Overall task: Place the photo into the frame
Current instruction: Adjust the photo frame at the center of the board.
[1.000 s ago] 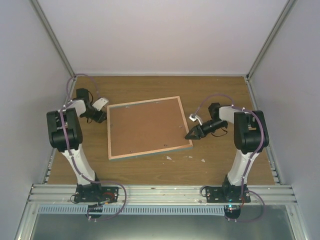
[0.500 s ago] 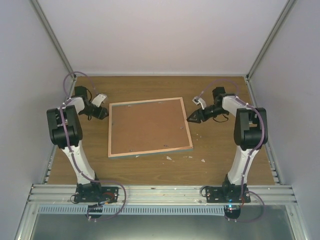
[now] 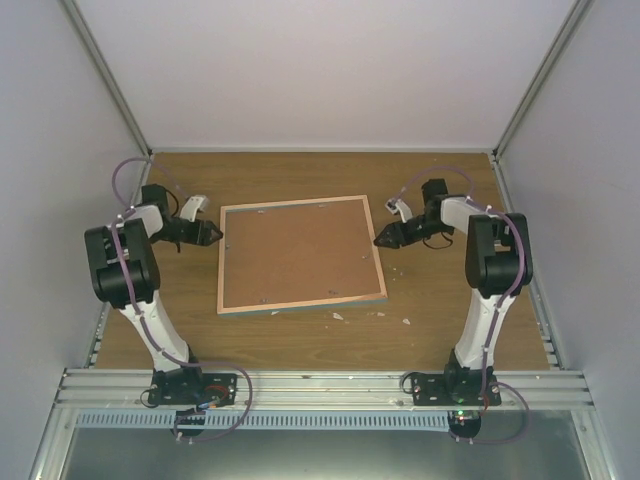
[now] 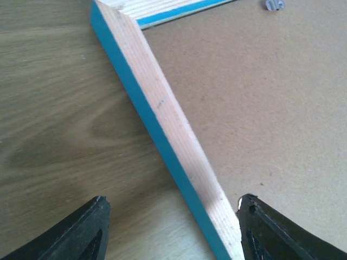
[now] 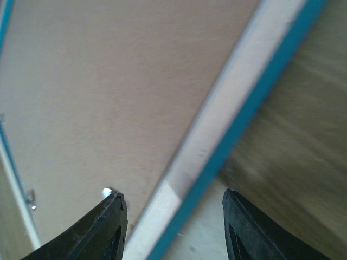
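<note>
**Camera setup: three views**

Top external sits high behind my arm bases (image 3: pixel 195 385), looking down from afar on the whole table (image 3: pixel 450 330). Each wrist view is close, angled down past its own fingers (image 4: pixel 87 233). Left sees the frame (image 3: pixel 300 255) at its left edge, right at its right edge. All three views share that frame.

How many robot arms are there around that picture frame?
2. The left arm reaches to the frame's left edge, the right arm to its right edge; none seem hidden.

I see a brown wood-grain tabletop (image 3: pixel 300 175) boxed in by 3 plain white walls (image 3: pixel 330 70), with an aluminium rail (image 3: pixel 320 385) along its near edge under even light.
</note>
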Tool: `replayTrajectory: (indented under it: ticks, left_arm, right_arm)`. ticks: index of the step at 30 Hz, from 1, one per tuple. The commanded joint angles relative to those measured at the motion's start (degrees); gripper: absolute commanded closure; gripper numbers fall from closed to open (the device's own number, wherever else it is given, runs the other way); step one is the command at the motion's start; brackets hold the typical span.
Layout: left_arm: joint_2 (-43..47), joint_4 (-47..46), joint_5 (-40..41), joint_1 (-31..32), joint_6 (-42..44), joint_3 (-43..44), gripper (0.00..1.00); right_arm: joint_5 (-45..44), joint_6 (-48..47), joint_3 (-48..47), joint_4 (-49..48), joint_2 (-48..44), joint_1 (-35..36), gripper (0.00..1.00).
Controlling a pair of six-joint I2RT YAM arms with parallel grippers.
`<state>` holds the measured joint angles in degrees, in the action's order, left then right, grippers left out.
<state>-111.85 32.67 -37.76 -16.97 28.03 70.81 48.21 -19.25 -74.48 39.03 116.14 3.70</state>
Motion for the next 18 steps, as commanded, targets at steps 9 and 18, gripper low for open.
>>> replayTrajectory:
  ticks: [9,18]
  left_arm:
    - [4.43,-9.72,8.10,3.91,-2.81,-4.97,0.33]
    - [3.93,-10.52,10.36,5.10,-1.93,-6.37,0.32]
  right_arm:
    - [-18.51,11.63,-5.49,-11.90,-1.61,2.03,0.50]
    - [-25.59,7.69,-6.22,-13.44,0.42,8.98,0.43]
